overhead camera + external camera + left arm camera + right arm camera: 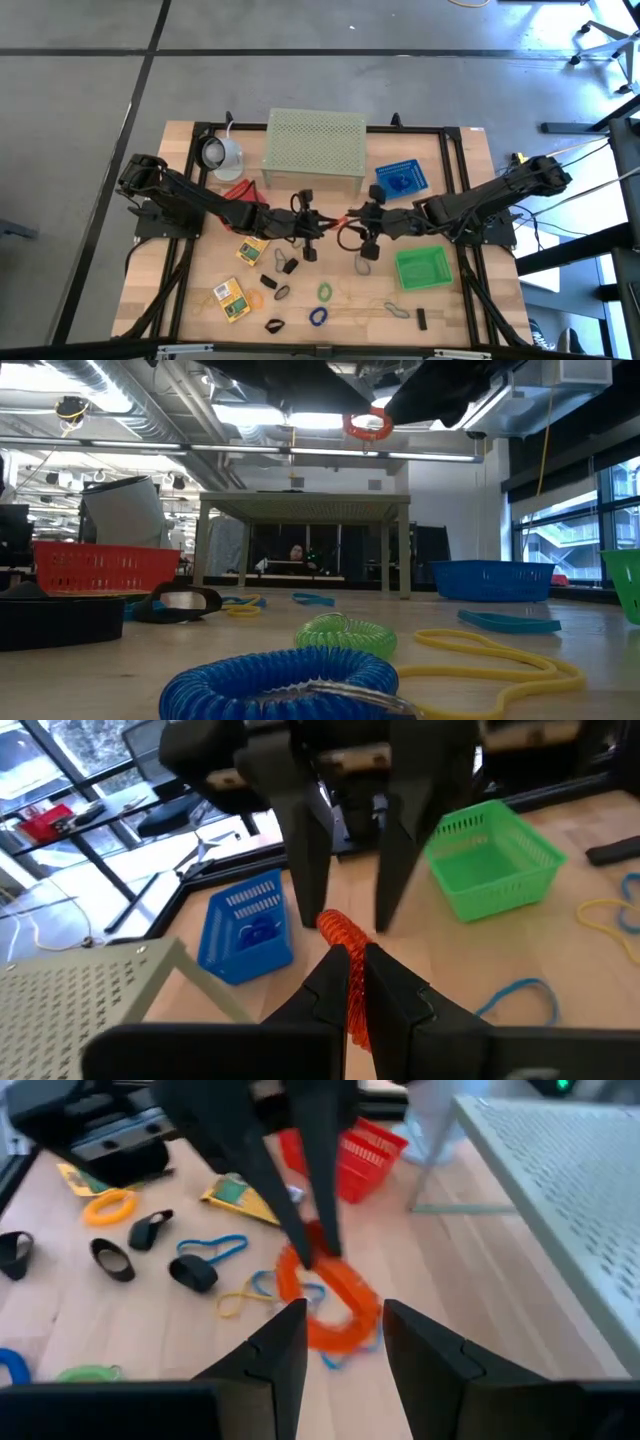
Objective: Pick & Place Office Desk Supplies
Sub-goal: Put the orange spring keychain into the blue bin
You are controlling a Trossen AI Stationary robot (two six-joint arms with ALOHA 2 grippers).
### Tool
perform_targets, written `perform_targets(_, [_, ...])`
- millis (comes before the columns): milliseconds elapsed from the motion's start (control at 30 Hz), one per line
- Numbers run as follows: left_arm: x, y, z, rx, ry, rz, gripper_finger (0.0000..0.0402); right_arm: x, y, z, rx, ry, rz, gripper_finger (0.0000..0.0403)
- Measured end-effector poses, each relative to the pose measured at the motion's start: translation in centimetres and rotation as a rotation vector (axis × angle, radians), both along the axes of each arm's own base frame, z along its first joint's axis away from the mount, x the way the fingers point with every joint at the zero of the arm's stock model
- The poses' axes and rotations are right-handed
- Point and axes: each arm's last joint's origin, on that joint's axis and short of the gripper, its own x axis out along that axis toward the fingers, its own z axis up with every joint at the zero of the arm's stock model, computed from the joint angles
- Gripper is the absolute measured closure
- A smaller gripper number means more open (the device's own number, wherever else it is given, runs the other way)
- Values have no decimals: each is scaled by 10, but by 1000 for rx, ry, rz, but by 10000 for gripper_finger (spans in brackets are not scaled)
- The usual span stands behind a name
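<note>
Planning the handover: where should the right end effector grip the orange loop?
The free arc of the loop, opposite the left end effector, coming from the right: it hangs clear of the table and the open right end effector faces it.

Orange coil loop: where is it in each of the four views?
High view: orange coil loop at table centre, between the two pincers.
Low view: hanging near the top, right of centre.
Left wrist view: pinched in the shut left pincer.
Right wrist view: just ahead of the open right pincer.
Shared landmark: the pale green perforated stand.
</note>
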Motion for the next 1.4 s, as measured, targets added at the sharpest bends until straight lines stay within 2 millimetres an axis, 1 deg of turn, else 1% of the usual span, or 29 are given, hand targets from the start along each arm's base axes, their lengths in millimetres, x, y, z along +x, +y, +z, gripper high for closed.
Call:
perform_targets(200, [1,-2,3,-26,-25,-69,389,14,5,-12,-71,-3,74,268])
perform_targets(467, [1,-2,2,-21,-13,-69,389,16,6,-14,-72,-6,65,273])
perform_targets(600, [1,-2,2,-21,-13,-69,388,16,5,-14,-91,-11,33,302])
perform_targets(800, [1,-2,1,-22,-9,-72,388,16,4,-14,-103,-13,13,384])
perform_targets(833, [1,-2,1,-23,-9,-73,388,16,4,-14,-103,-13,13,389])
perform_targets(900, [1,-3,1,-35,-13,-70,385,16,4,-14,-103,-13,12,387])
perform_targets(1033, [1,-2,2,-60,-27,-61,362,16,4,-14,-101,-14,10,388])
perform_targets(1233, [1,-2,2,-104,-30,-43,303,14,3,-16,-105,11,9,394])
perform_targets(1333, [1,-2,2,-111,-34,-26,275,8,1,-19,-116,79,-14,393])
perform_targets(1400, [1,-1,2,-111,-37,-8,261,2,-3,-20,-133,120,-68,393])
